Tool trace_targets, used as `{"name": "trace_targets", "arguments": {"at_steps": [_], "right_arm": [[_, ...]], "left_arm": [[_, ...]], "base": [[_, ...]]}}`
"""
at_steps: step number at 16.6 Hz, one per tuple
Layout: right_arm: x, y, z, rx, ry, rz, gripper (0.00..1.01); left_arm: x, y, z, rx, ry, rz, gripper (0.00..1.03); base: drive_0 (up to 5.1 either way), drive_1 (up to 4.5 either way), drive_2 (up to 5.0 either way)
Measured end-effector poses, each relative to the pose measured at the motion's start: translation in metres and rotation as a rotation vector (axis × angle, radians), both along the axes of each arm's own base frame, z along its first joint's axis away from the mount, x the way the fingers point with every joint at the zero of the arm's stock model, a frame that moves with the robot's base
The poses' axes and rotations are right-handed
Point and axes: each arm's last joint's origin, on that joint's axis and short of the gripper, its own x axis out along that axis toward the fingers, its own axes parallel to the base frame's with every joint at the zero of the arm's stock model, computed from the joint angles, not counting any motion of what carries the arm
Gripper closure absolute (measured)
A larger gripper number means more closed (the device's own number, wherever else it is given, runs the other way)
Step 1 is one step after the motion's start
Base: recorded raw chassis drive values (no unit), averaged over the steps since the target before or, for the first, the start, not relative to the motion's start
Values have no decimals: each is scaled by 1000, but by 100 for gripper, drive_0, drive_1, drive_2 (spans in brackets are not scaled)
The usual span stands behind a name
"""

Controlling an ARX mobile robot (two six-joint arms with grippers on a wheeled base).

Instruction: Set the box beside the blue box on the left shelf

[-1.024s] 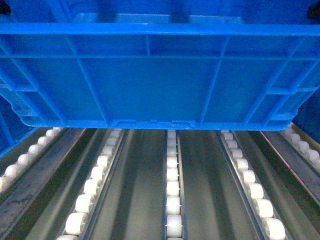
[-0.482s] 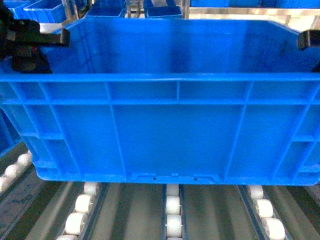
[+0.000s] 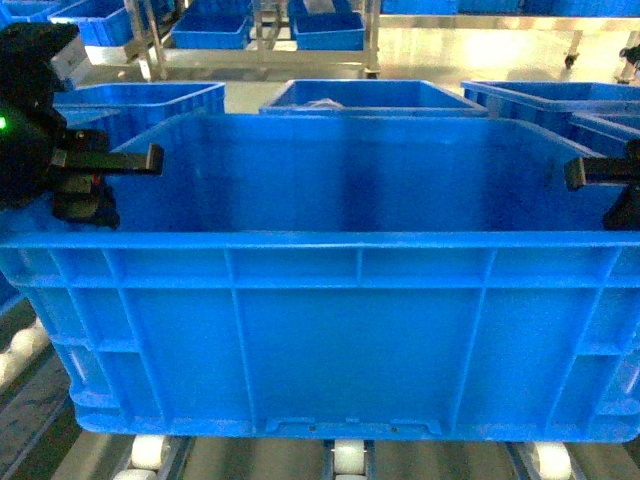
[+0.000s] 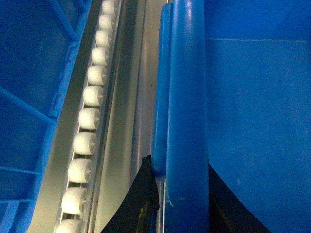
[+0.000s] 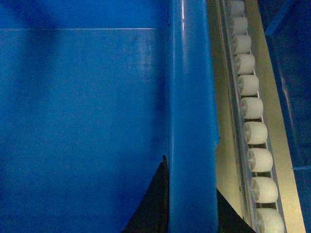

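Observation:
The box (image 3: 330,340), a big open blue crate, fills the head view with its bottom edge just over the white rollers (image 3: 345,458) of the left shelf; I cannot tell whether it touches them. My left gripper (image 3: 115,178) is shut on its left rim (image 4: 187,121), with one black finger (image 4: 143,194) outside and the other inside. My right gripper (image 3: 595,180) is likewise shut on the right rim (image 5: 192,121). Another blue box (image 4: 29,97) stands close on the left, across one roller track (image 4: 90,116).
A darker blue crate wall (image 5: 291,58) stands right of the box, past a roller track (image 5: 255,131). Several blue crates (image 3: 370,97) sit beyond the far rim. A metal-framed rack (image 3: 265,40) stands further back on the shiny floor.
The box has come down through the head view: a second ago only its underside and near side showed high above the tracks, and now I look into it, its bottom edge by the rollers.

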Motion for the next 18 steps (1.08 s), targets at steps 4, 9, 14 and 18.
{"name": "trace_targets", "arguments": {"at_steps": [4, 9, 14, 18], "right_arm": [[0, 0, -6, -12, 27, -11, 88], [0, 9, -12, -68, 33, 38, 36], [-1, 12, -8, -69, 15, 56, 1], [-1, 15, -6, -64, 7, 66, 3]], "left_arm": [[-1, -3, -5, -3, 23, -4, 72], [2, -14, 0, -84, -66, -38, 19], [-1, -19, 2, -77, -70, -69, 5], [-7, -22, -8, 87, -63, -121, 5]], "base": [[0, 0, 0], [0, 0, 0], [0, 0, 0], [0, 0, 0]]}}
